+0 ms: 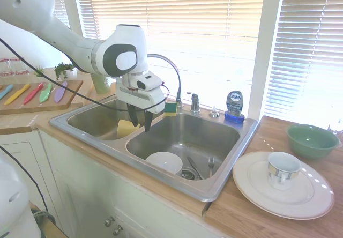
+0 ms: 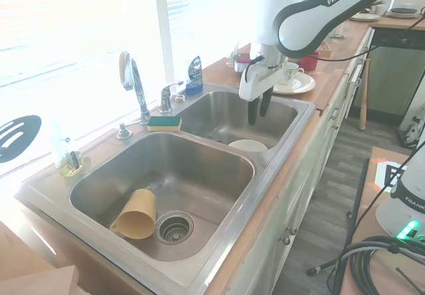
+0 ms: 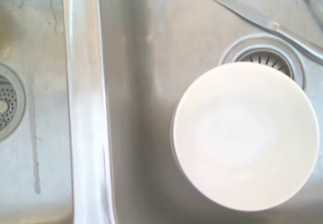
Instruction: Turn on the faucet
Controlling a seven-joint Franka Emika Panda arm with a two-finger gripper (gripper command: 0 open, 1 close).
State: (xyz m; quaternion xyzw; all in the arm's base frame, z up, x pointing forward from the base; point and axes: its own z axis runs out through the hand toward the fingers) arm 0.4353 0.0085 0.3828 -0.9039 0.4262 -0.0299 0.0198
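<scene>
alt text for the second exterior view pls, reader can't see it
A white robot arm hangs its gripper, holding nothing, above the far basin of a steel double sink, over a white bowl and apart from the chrome gooseneck faucet on the window-side ledge. A yellow cup lies on its side in the near basin; a sponge sits by the faucet.

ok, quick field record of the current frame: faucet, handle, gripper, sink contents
faucet: tall chrome gooseneck spout behind the sink divider, no water visible
handle: short chrome lever beside spout, untouched
gripper: white gripper over one basin, fingers pointing down, wide apart, holding nothing, apart from the handle
that basin: white round bowl, cutlery by the drain
other basin: tan plastic cup on its side
</scene>
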